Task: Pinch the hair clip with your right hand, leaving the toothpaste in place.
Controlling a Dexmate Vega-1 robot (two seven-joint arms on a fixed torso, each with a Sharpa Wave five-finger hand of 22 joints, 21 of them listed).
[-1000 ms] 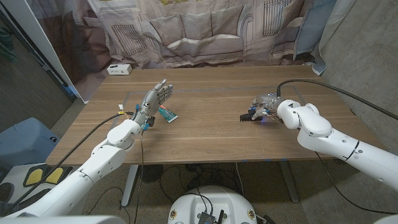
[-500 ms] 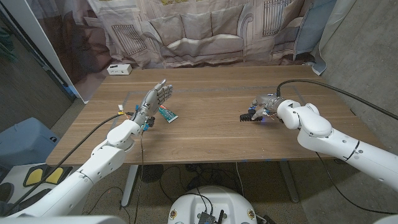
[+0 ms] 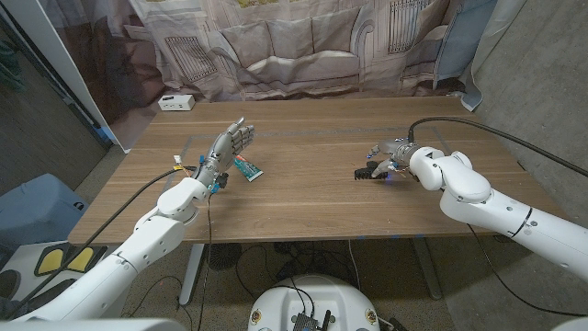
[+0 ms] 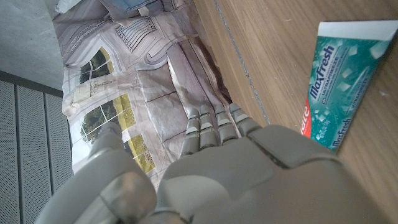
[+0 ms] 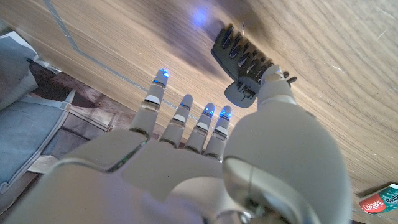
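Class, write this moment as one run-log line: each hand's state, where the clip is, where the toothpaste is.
right hand: touching hair clip, grip unclear | left hand: open, upright | toothpaste: on table beside left hand, untouched

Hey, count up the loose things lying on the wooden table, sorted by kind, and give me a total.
Black toothed plastic hair clip: 1
Teal and white toothpaste tube: 1
Small white box at the table's far left corner: 1
Total: 3
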